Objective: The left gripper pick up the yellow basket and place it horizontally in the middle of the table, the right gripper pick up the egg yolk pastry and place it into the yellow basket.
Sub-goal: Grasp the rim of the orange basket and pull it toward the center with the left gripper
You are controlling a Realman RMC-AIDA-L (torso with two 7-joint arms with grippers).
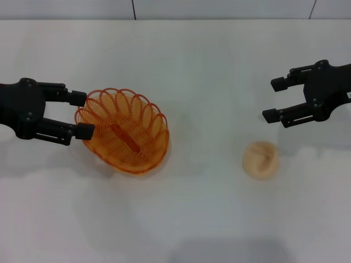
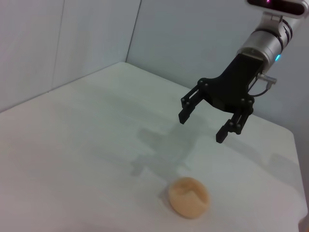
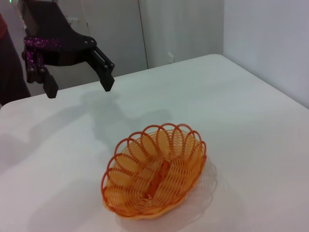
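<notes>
The yellow basket (image 1: 123, 131) (image 3: 154, 169), an oval orange wire basket with a looped rim, stands on the white table (image 1: 192, 66) left of the middle, its long axis running diagonally. My left gripper (image 1: 82, 115) (image 3: 79, 87) is open just beside the basket's left rim, hovering above the table and holding nothing. The egg yolk pastry (image 1: 261, 159) (image 2: 189, 196), a pale round bun, lies on the table to the right. Raised above and slightly behind the pastry, my right gripper (image 1: 272, 99) (image 2: 203, 127) is open and empty.
A light wall runs along the table's far edge (image 1: 175, 19). Bare white tabletop lies between the basket and the pastry (image 1: 208, 142). The table's corner and side edges show in the wrist views (image 2: 289, 133).
</notes>
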